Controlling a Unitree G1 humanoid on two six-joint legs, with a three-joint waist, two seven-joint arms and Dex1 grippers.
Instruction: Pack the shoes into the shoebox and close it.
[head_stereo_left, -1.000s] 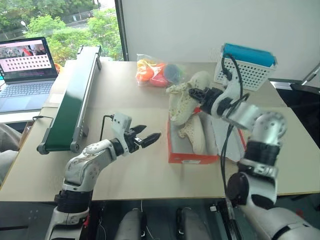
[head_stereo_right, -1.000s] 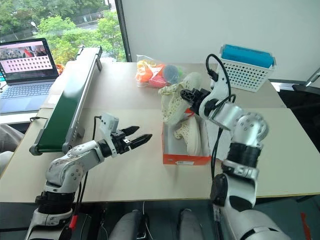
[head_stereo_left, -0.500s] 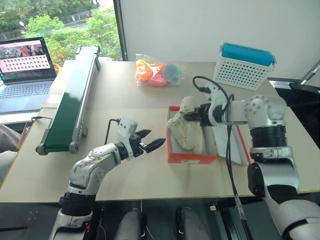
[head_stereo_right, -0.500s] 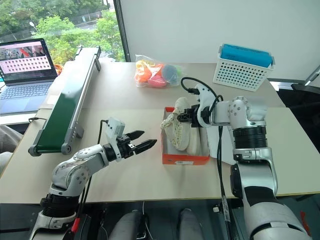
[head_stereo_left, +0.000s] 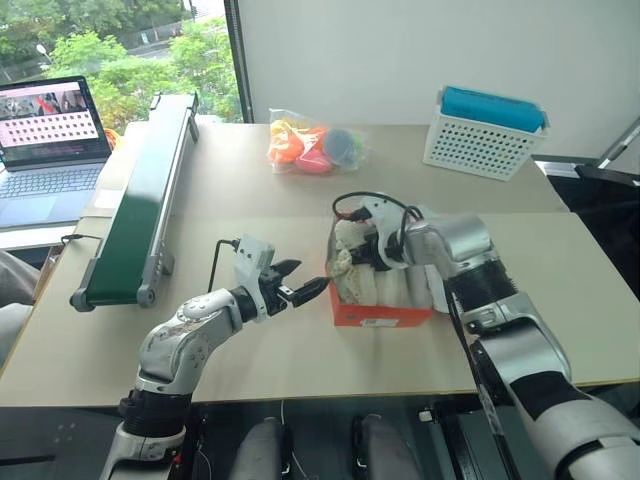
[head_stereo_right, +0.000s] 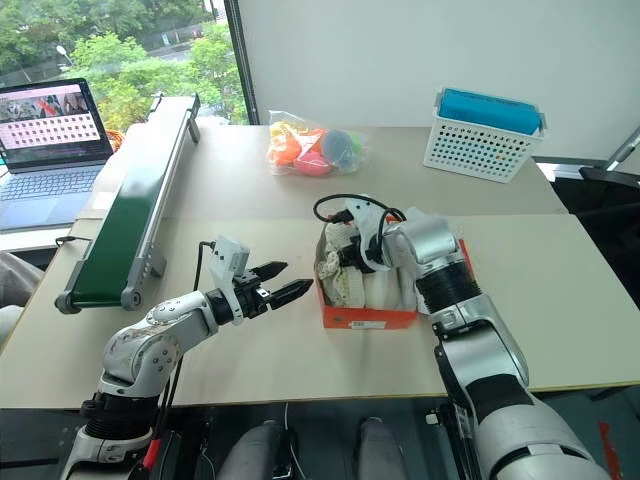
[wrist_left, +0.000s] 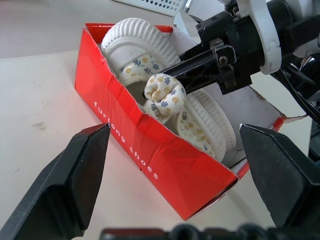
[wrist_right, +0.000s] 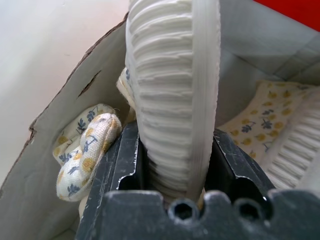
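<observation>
Lowering the second shoe (wrist_right: 172, 100) into the shoebox (head_stereo_left: 380, 310), we have brought our right gripper (wrist_right: 172, 170) down from above it, clamped on the sole. Both shoes now sit inside, mid-table; release and lid-closing remain. Our left gripper (head_stereo_left: 300, 290) waits spread beside the box.

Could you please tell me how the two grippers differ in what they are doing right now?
The left gripper is open and holds nothing, just outside the shoebox; the right gripper is shut on a shoe, reaching into the box. The left points roughly level, the right angles downward. Both have two black fingers.
</observation>
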